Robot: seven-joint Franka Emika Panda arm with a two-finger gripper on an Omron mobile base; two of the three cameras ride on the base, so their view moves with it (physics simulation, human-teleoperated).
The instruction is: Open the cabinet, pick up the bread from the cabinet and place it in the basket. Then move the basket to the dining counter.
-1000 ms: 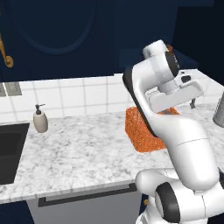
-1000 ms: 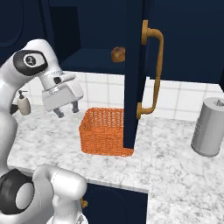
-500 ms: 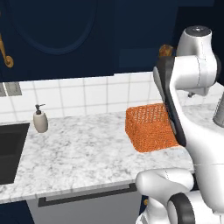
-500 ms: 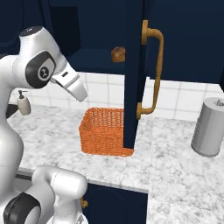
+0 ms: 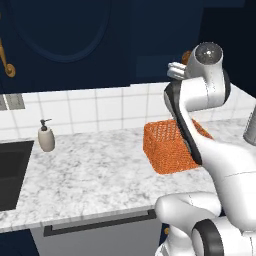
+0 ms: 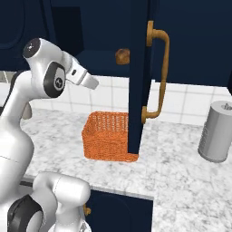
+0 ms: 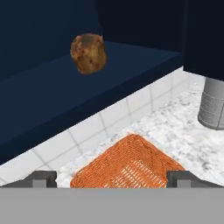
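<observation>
The cabinet (image 6: 136, 90) stands open: its dark navy door projects edge-on toward the right base view, with the curved brass handle (image 6: 159, 77) on its face, and the lower edge of the door hangs above the right end of the basket (image 6: 108, 136). The bread (image 7: 89, 53), a round brown roll, rests on the cabinet shelf (image 7: 65, 94) toward the open side; in the right base view it shows just left of the door edge. The basket, orange wicker with flaring sides, sits on the marble worktop (image 5: 90, 170) directly below the shelf, close to the white-tile backsplash (image 5: 100, 107), and nothing is visible inside it. The gripper (image 7: 111, 177) is raised above the worktop at about shelf height, in front of the cabinet and apart from the bread, pointing toward the shelf edge and down over the basket. The jaws stand wide open and hold nothing; in the hand view the two fingertips (image 7: 41, 178) sit far apart, with the basket between them further off. A soap dispenser (image 5: 46, 137) stands on the worktop near the black sink (image 5: 12, 172), well apart from the basket. A grey cylindrical canister (image 6: 218, 131) stands on the worktop to the right of the open door.
</observation>
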